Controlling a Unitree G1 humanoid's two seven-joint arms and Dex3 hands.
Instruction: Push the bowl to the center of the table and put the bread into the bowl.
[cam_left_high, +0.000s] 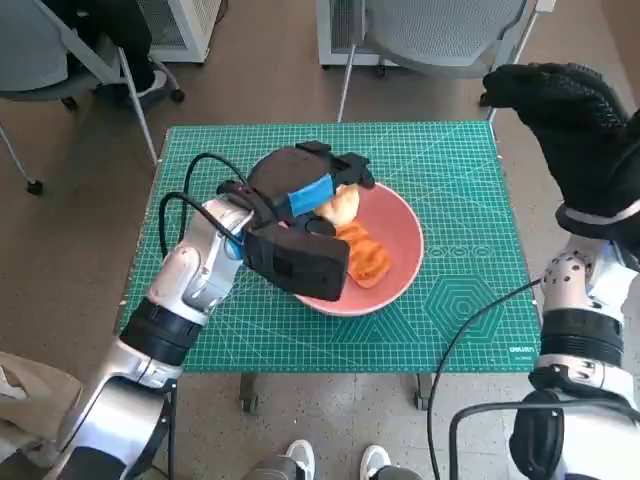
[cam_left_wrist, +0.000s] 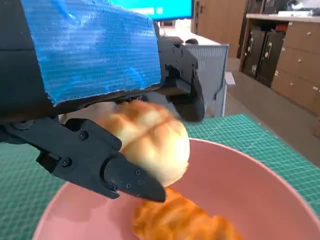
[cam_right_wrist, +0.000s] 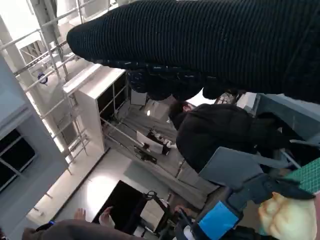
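A pink bowl (cam_left_high: 402, 232) stands near the middle of the green mat (cam_left_high: 460, 170). An orange, ridged piece of bread (cam_left_high: 364, 256) lies inside it. My left hand (cam_left_high: 318, 190) reaches over the bowl's far left rim and grips a pale round bread roll (cam_left_high: 344, 205). In the left wrist view the roll (cam_left_wrist: 152, 137) sits between the black fingers (cam_left_wrist: 117, 172) just above the orange bread (cam_left_wrist: 182, 222) and the bowl (cam_left_wrist: 280, 192). My right hand (cam_left_high: 565, 115) is raised off the table's far right corner and holds nothing. The right wrist view shows the roll (cam_right_wrist: 290, 220) below the glove (cam_right_wrist: 210, 45).
Office chairs (cam_left_high: 440, 30) stand beyond the table's far edge. A person in dark clothes (cam_right_wrist: 220, 135) sits nearby. Shoes (cam_left_high: 300, 460) show by the near edge.
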